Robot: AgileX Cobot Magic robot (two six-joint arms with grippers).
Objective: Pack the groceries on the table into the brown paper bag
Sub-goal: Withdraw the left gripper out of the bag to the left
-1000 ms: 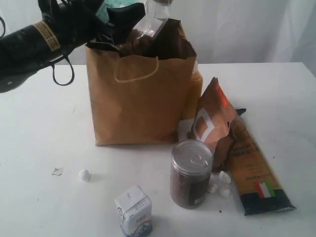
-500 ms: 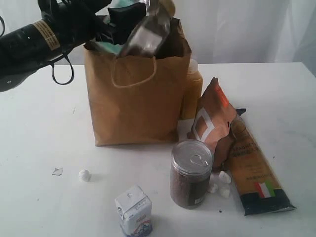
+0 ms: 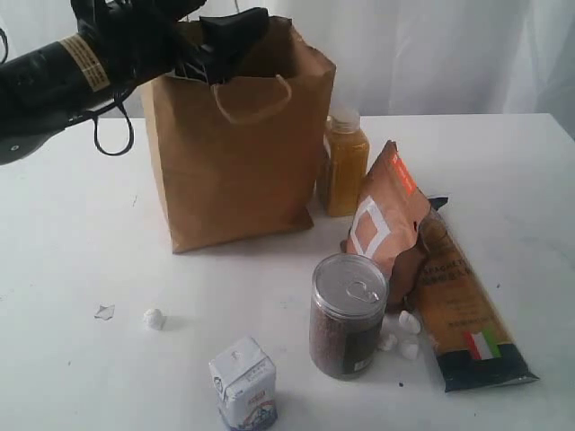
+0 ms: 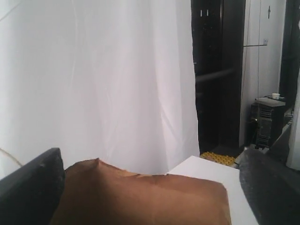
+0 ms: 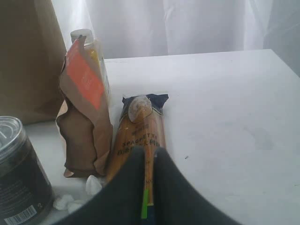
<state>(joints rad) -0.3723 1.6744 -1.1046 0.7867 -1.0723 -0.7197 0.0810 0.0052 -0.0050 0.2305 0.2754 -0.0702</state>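
The brown paper bag (image 3: 235,153) stands upright at the back of the table (image 3: 81,269), and its top edge (image 4: 140,192) fills the gap between my left fingers. My left gripper (image 3: 229,31) hovers at the bag's mouth, open and empty. Right of the bag stand the mustard-yellow jar with the clear lid (image 3: 345,166) and the brown white-square pouch (image 3: 386,215). The long pasta packet (image 3: 463,310) lies flat beside the pouch. Nearer the front are the dark jar (image 3: 348,314) and the small white carton (image 3: 243,384). My right gripper (image 5: 149,157) is shut and empty, in front of the pasta packet (image 5: 140,124).
Small white crumpled bits (image 3: 401,332) lie on the table (image 3: 154,318) and between the dark jar and the pasta packet. A tiny pale scrap (image 3: 104,312) lies at the left. A white curtain (image 3: 431,54) hangs behind the table.
The shiny packet held over the bag's mouth has dropped out of sight into the bag. The bag has shifted left, uncovering the yellow jar. My left gripper is now empty.
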